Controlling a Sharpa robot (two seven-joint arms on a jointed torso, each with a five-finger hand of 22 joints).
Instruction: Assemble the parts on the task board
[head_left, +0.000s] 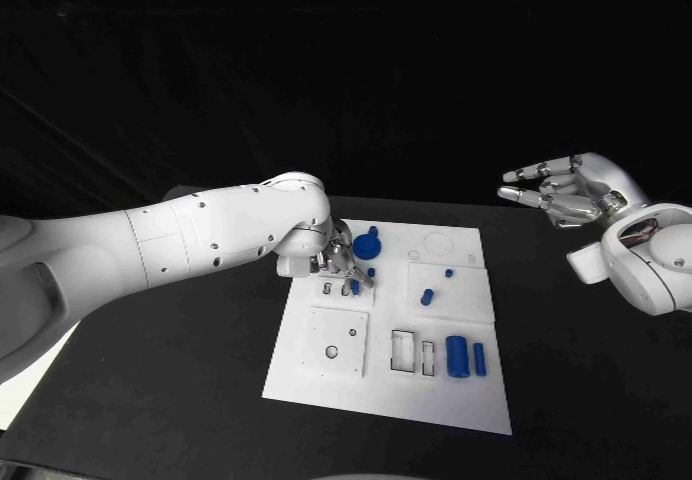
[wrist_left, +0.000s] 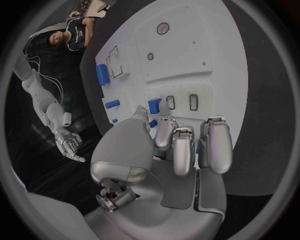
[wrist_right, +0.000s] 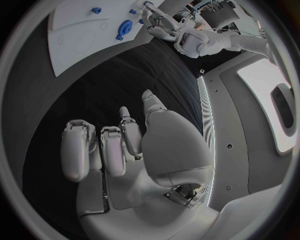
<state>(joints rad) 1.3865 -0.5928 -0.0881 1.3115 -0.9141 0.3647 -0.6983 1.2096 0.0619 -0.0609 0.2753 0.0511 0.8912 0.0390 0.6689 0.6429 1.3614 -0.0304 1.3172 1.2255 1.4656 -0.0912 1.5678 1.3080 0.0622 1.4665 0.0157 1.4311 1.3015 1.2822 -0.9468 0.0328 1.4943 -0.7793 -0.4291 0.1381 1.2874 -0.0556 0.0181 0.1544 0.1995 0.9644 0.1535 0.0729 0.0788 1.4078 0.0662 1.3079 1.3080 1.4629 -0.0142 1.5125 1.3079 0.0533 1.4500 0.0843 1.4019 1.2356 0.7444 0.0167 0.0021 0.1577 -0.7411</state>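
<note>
The white task board (head_left: 335, 372) lies mid-table. My left hand (head_left: 335, 262) hovers low over its far left part. Thumb and a finger pinch a small blue part (wrist_left: 154, 105) right beside two narrow slots (wrist_left: 193, 101); the other fingers (wrist_left: 212, 145) are curled in. A round blue gear-like part (head_left: 368, 245) stands just beyond the hand. Small blue pegs (head_left: 427, 296) stand mid-board. Two blue cylinders (head_left: 456, 357) lie near the board's right edge. My right hand (head_left: 570, 190) is raised off the board at the far right, fingers apart and holding nothing.
The board (wrist_right: 81, 25) has square plates with holes and rectangular recesses (head_left: 404, 350) on its near half. Bare black table (head_left: 591, 380) surrounds the board on all sides. My left forearm (head_left: 188, 240) crosses the table's left side.
</note>
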